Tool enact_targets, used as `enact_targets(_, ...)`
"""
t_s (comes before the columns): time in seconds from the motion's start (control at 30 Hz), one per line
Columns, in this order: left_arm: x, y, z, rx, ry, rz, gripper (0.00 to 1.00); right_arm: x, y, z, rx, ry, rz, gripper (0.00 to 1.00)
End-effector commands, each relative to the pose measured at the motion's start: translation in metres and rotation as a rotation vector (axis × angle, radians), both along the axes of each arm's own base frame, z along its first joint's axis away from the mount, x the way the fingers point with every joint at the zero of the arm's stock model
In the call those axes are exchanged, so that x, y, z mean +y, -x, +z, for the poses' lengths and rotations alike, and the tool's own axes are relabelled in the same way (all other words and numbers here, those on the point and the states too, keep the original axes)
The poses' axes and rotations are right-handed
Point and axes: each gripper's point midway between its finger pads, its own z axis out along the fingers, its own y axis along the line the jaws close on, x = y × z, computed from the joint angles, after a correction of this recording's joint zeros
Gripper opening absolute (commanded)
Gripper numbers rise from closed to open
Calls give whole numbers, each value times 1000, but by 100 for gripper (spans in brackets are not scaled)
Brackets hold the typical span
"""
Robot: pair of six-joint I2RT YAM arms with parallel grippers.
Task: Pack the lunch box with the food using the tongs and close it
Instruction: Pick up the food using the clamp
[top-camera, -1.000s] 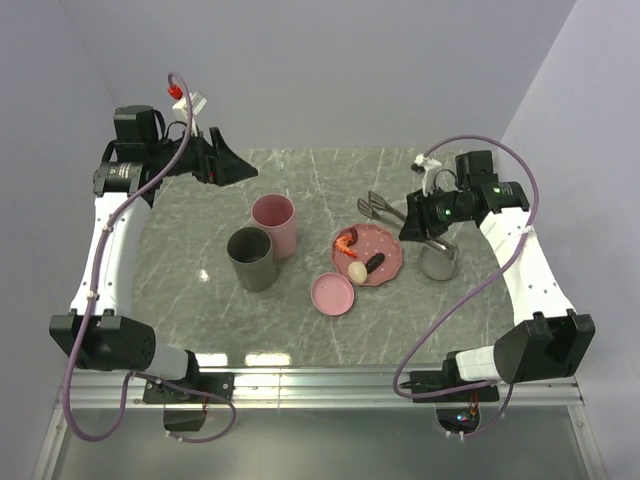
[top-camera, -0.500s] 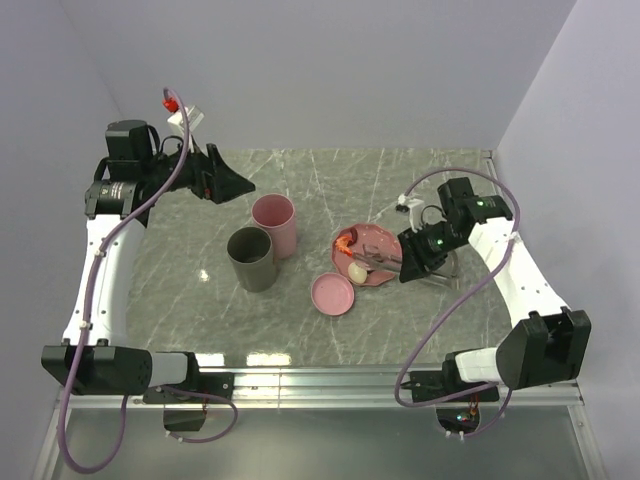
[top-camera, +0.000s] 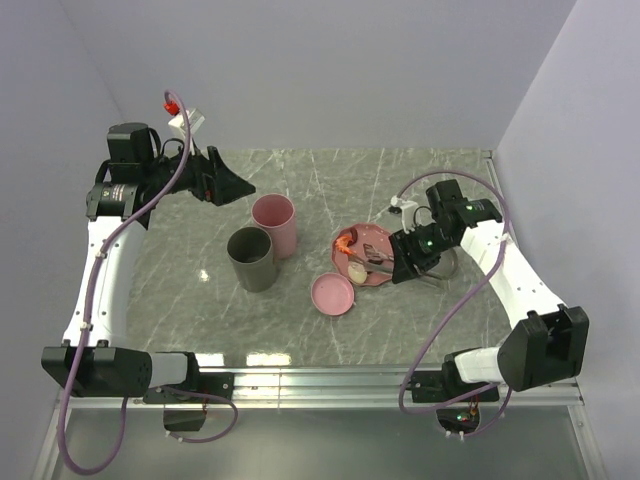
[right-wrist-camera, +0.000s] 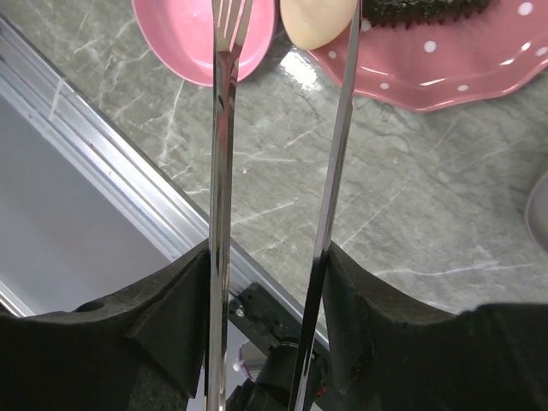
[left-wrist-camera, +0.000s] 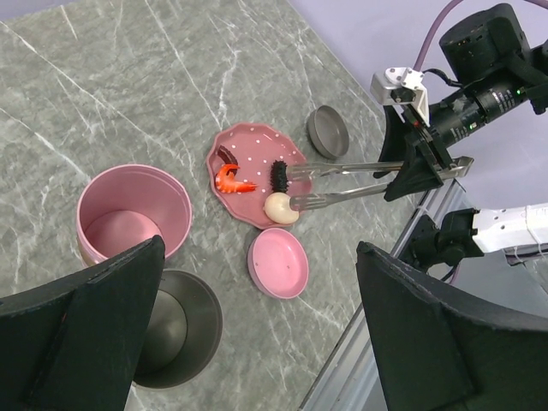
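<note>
Grey metal tongs (right-wrist-camera: 221, 171): gripped in my right pincer (right-wrist-camera: 265, 282), fingers part-closed on both arms, prongs apart by the egg (right-wrist-camera: 317, 21) at the plate (right-wrist-camera: 445, 77) edge. Risk: an off-centre squeeze could squirt this smooth egg onto the table.

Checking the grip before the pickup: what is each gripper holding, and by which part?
The right gripper holds the tongs across both arms, near their back end, away from the tips. The left gripper is open and holds nothing.
</note>
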Motion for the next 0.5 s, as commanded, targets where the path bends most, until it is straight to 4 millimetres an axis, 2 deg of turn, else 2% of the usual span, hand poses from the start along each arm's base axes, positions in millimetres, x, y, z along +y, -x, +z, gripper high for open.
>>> enact_targets(0.0,2,4,11,-64,-9,3,99,7,0,-2,6,-10,9,57)
enact_targets(0.1,2,3,9,-59,-7,7,99,8,3,-7,22,-2,17,57)
enact_targets(0.47,1,5,13,-64,5,2,100,14,-6,-19,-2,39,-4,58)
